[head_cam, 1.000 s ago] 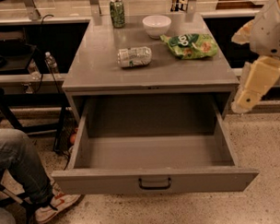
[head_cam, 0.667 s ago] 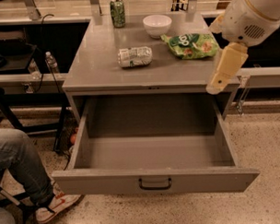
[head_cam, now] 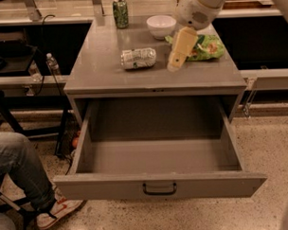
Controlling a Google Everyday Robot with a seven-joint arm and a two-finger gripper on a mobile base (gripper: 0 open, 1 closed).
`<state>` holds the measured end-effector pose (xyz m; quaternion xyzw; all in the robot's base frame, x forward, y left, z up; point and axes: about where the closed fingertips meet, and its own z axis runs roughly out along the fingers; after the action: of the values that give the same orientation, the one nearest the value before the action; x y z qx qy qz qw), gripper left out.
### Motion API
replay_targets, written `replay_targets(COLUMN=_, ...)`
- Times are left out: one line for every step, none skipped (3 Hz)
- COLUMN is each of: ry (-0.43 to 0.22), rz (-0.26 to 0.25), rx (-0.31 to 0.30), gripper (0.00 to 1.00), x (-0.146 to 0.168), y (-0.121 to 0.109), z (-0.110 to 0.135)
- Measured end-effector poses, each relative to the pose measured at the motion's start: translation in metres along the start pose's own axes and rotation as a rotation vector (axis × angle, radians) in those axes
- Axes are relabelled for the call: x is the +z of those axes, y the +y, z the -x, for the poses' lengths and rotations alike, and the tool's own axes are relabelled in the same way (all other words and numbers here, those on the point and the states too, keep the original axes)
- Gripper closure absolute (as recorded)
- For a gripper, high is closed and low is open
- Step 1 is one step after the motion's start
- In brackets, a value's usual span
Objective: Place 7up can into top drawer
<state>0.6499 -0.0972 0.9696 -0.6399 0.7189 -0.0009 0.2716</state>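
The 7up can (head_cam: 138,58) lies on its side on the grey cabinet top (head_cam: 109,70), left of centre. The top drawer (head_cam: 158,185) is pulled fully open below it and holds nothing; its dark bar handle (head_cam: 159,189) is at the front centre. My gripper (head_cam: 179,51) hangs over the cabinet top just right of the can, a short gap away, with its cream-coloured finger pointing down and left. It holds nothing that I can see.
A darker green can (head_cam: 120,12) stands at the back of the top. A white bowl (head_cam: 161,25) and a green chip bag (head_cam: 205,46) lie at the back right. A seated person's leg and shoe (head_cam: 28,182) are at the left of the drawer.
My arm has swung left from beside the cabinet's right edge to above the cabinet top, close to the lying can. The can and drawer have not moved.
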Motion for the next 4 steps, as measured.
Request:
replay_targets(ry=0.011, rz=0.013, rx=-0.038, gripper=0.0, x=0.036, y=-0.023, z=0.024)
replay_targets(ry=0.1, rz=0.027, rx=-0.084, gripper=0.0, x=0.085, y=-0.042, z=0.038)
replay_targets(ry=0.166, rz=0.039, rx=-0.11, gripper=0.0, x=0.107, y=-0.051, z=0.042)
replay_targets(ry=0.166, rz=0.039, rx=-0.11, gripper=0.0, x=0.108, y=-0.051, z=0.042)
